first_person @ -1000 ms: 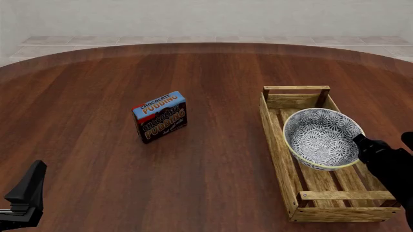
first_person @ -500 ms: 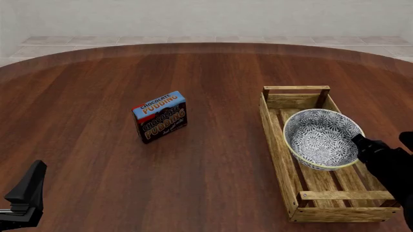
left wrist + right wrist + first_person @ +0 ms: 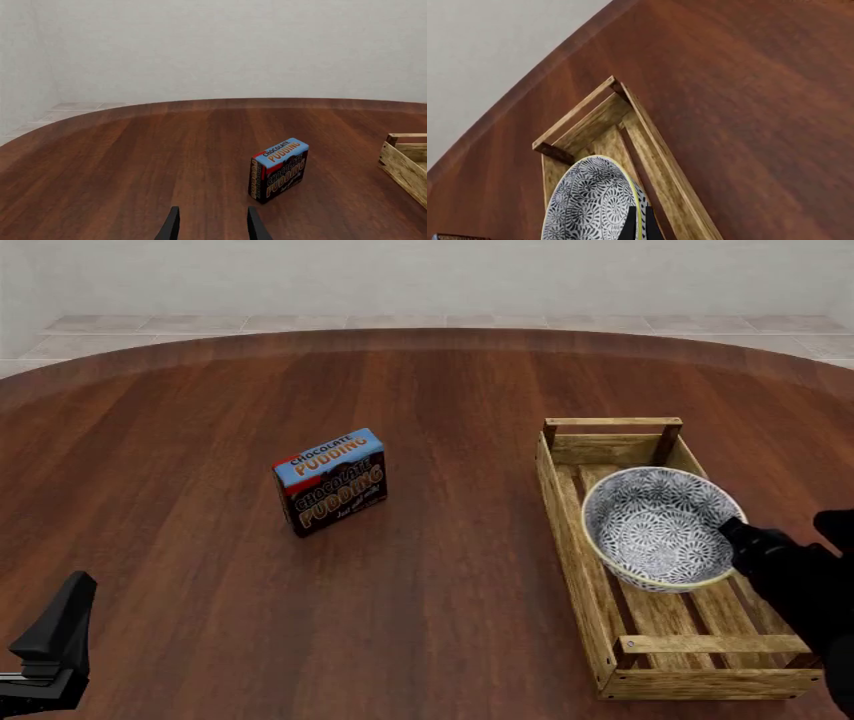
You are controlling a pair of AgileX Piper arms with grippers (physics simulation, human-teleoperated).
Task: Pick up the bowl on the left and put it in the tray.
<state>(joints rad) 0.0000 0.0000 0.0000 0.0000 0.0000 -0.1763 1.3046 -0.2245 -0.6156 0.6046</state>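
Blue-grey floral bowl (yellowish rim) tilted over tray; R end effector pinching rim.

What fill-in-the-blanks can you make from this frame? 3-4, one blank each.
1. The bowl is held over the wooden ____ , gripped at its rim by the right gripper.
2. The box standing on the table reads "Chocolate ____".
3. The left gripper has its fingers ____ and holds nothing.
4. The pudding box stands to the ____ of the tray in the front view.

Missing words: tray; Pudding; open; left
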